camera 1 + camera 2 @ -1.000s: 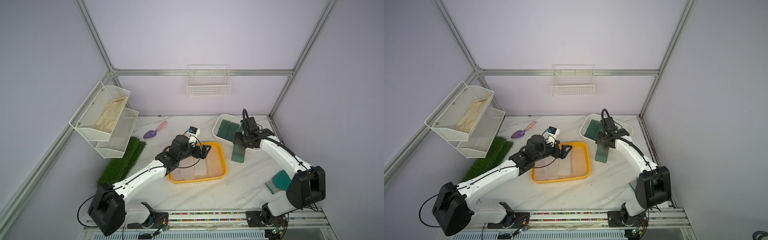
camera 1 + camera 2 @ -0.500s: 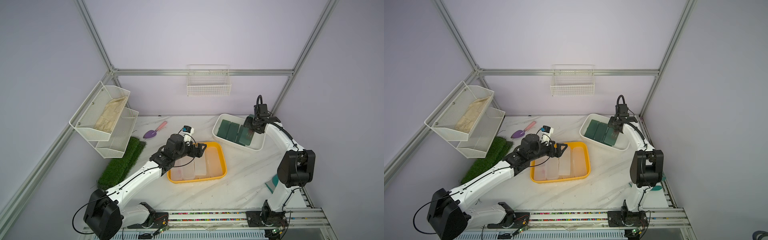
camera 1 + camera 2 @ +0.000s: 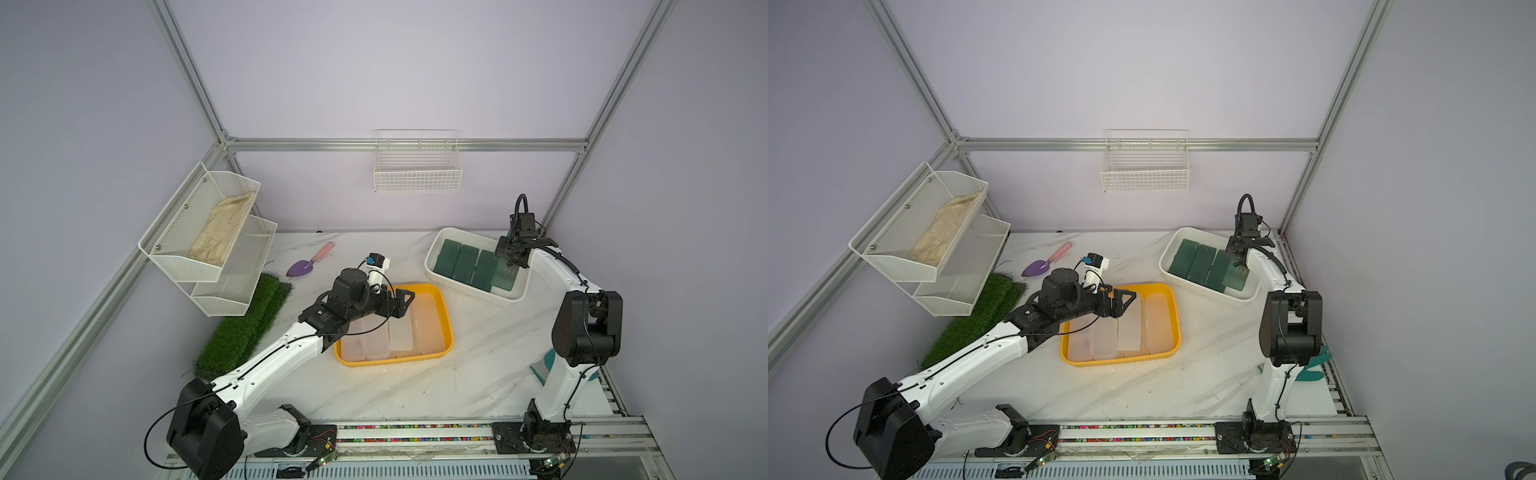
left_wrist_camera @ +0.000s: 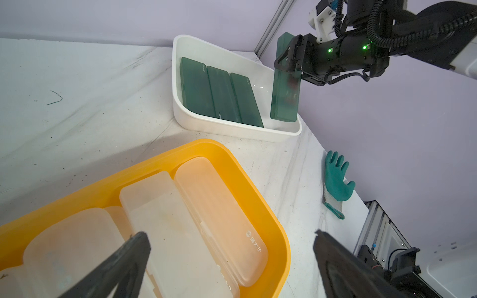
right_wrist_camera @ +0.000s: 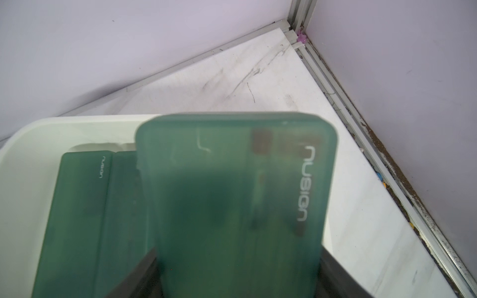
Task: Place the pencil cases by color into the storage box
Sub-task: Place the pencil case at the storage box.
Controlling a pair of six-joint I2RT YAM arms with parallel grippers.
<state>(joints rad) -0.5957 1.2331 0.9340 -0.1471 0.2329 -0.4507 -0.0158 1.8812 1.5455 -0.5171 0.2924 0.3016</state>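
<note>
Right gripper (image 4: pixel 289 59) clamps a dark green pencil case (image 4: pixel 285 100) tilted over the white bin (image 4: pixel 232 132), beside three green cases (image 4: pixel 222 95) lying inside; left gripper (image 4: pixel 229 260) gapes wide, well apart from that bin.

A second ago the right pincer (image 3: pixel 513 262) held the green pencil case (image 3: pixel 505 275) over bare bench between the yellow tray (image 3: pixel 448 320) and the white box (image 3: pixel 435 246). It has since swung toward the bench's far right corner. The case now hangs tilted, reaching down into the box's right end beside the three green cases (image 3: pixel 465 264) lying there. The right arm's elbow has folded upright and in the top left view now hides part of the teal glove (image 3: pixel 549 360). The left pincer (image 3: pixel 402 304) has drawn back slightly toward the near left corner.
</note>
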